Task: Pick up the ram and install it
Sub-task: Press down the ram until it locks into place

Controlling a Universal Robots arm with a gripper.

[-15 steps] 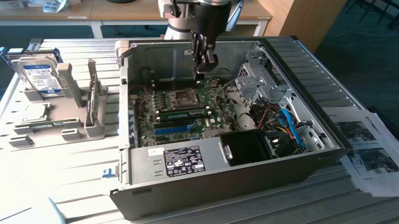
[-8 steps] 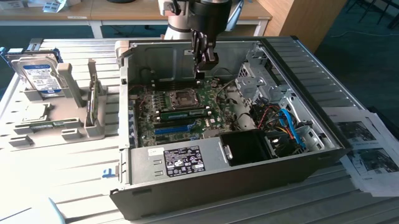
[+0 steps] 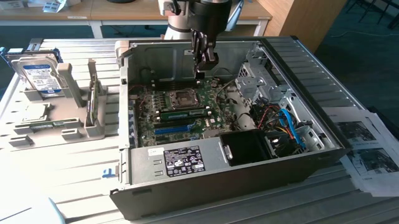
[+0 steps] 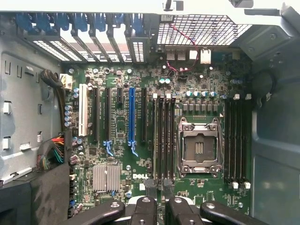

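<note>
A green ram stick [image 3: 187, 113] with a pale label stands on edge in a memory slot of the motherboard [image 3: 163, 122], just beside the processor socket [image 3: 182, 97]. My gripper [image 3: 203, 70] hangs inside the open computer case [image 3: 206, 184], above the far part of the board and clear of the stick. In the wrist view the gripper [image 4: 159, 187] is open, with bare board showing between its two dark fingertips [image 4: 150, 186]. It hovers over one end of the memory slots [image 4: 164, 140] next to the socket [image 4: 199, 147].
A grey holder [image 3: 62, 119] on the exterior view's left carries a silver hard drive [image 3: 39, 77], a square processor chip [image 3: 31, 112] and a thin board on edge [image 3: 92, 103]. A drive cage [image 3: 262, 79], cables [image 3: 290, 126] and a black shroud [image 3: 249, 147] crowd the case. Papers [image 3: 367, 149] lie beside it.
</note>
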